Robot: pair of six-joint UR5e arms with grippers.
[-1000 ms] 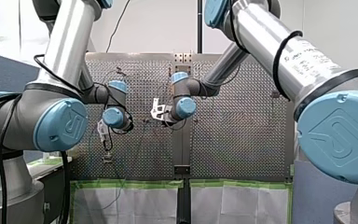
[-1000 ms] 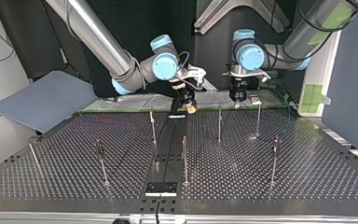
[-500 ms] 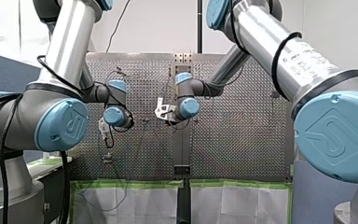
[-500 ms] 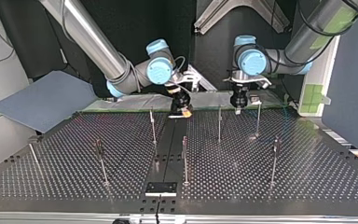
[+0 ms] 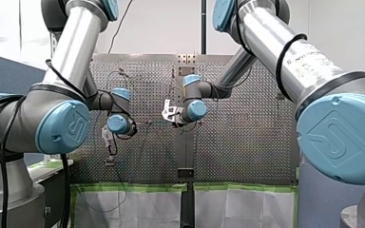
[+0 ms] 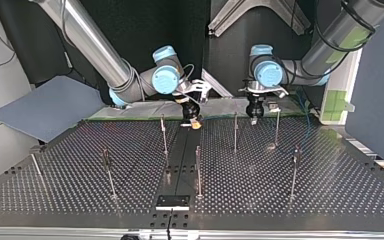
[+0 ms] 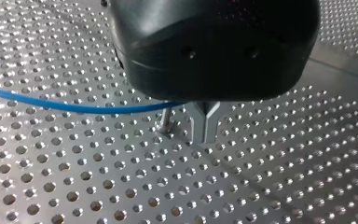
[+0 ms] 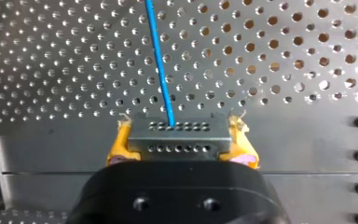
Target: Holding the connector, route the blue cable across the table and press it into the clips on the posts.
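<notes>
In the right wrist view my right gripper (image 8: 178, 140) is shut with its yellow pads (image 8: 120, 142) on a grey connector block (image 8: 177, 145). The blue cable (image 8: 158, 60) leaves the connector and runs ahead over the perforated table. In the top view this gripper (image 6: 194, 123) hangs low at the table's far middle. My left gripper (image 7: 205, 127) has its metal fingers shut just above the plate, beside a post's foot (image 7: 166, 123). The blue cable (image 7: 74, 107) runs in from the side and vanishes behind the gripper's black body. In the top view my left gripper (image 6: 253, 118) hangs between two far posts.
Several thin clip posts stand across the table, among them ones at the far middle (image 6: 164, 134), near middle (image 6: 198, 170) and right (image 6: 294, 170). A blue-grey sheet (image 6: 45, 107) lies off the table's left. A black plate (image 6: 172, 202) sits at the near edge.
Both grippers have come down slightly toward the table. My right gripper with the connector also shifted toward the top view's left. My left gripper stays shut.
</notes>
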